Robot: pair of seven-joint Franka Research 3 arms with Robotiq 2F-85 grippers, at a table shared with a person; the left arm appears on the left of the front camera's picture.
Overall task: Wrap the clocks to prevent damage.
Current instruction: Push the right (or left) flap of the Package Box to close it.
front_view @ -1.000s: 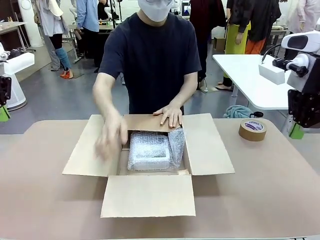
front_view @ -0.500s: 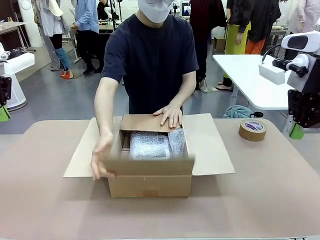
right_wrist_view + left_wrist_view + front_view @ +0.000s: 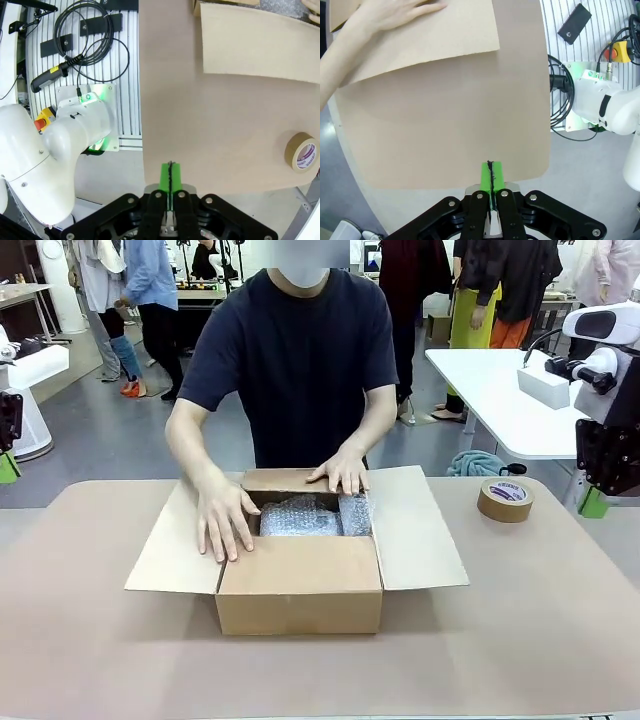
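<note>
**Person's hands on the box flaps**

The left gripper (image 3: 490, 172) hovers at the tabletop (image 3: 520, 620) edge, jaws pressed together. One hand (image 3: 226, 523) presses the left-side flaps of the cardboard box (image 3: 300, 595). The bubble-wrapped clocks (image 3: 300, 518) sit inside it. The other hand (image 3: 341, 472) rests on the far flap. A tape roll (image 3: 505, 500) lies to the right. The right gripper (image 3: 170, 172) has its jaws pressed together too.

No words can be made out with certainty. The roll of brown tape (image 3: 505, 510) on the worktop (image 3: 520, 620) carries a white label (image 3: 508, 490) with dark blue print, too small to read. From the right wrist view it may be a brand mark.
</note>
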